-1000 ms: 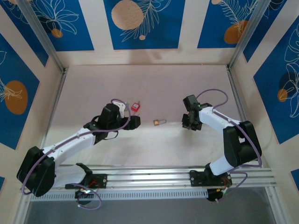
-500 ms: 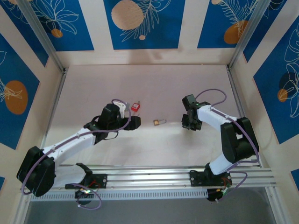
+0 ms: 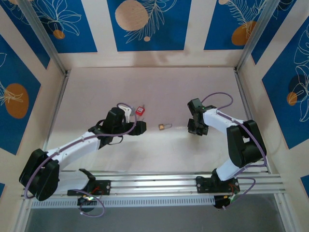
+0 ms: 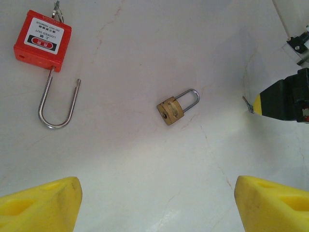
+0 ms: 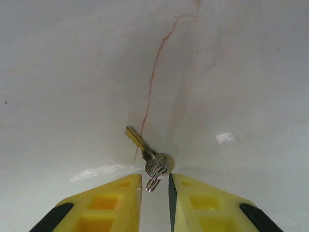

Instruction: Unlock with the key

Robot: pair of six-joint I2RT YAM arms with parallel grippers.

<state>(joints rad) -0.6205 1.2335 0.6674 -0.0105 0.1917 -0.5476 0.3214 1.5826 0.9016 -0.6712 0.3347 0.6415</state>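
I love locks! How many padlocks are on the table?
2. A red plastic padlock with a long steel shackle lies at the far left, near the left arm. A small brass padlock lies mid-table, between both arms. None looks hidden.

Pale marbled tabletop (image 3: 145,87); blue floral wall panels (image 3: 147,24) around.
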